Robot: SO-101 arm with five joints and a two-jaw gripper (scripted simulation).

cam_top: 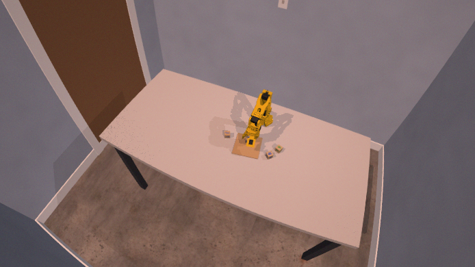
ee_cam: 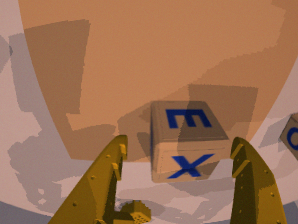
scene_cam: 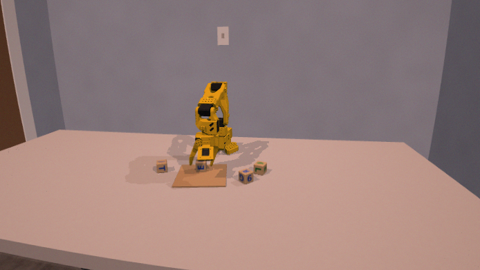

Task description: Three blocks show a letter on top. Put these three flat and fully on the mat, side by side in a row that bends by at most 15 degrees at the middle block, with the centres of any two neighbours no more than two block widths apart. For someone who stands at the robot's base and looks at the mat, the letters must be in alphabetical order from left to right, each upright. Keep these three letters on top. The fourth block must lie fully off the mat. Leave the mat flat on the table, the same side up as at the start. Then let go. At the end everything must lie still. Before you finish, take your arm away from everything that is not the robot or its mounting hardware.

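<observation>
In the wrist view the gripper [ee_cam: 178, 163] hangs with its jaws spread and nothing between them, and the wooden cube with X on top and E on its far side [ee_cam: 182, 139] sits on the mat's near edge just ahead of the gap. The flat tan mat [scene_cam: 205, 180] lies on the pale table [scene_cam: 318, 210]. Three more lettered cubes rest off the mat: the T block [scene_cam: 161, 165] on one side, the block marked 6 [scene_cam: 245, 176] and the L block [scene_cam: 260, 167] close together on the other.

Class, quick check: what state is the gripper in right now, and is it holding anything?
Gripper: open, holding nothing. Its jaws stand either side of the X block on the mat, with a gap showing on both sides.
</observation>
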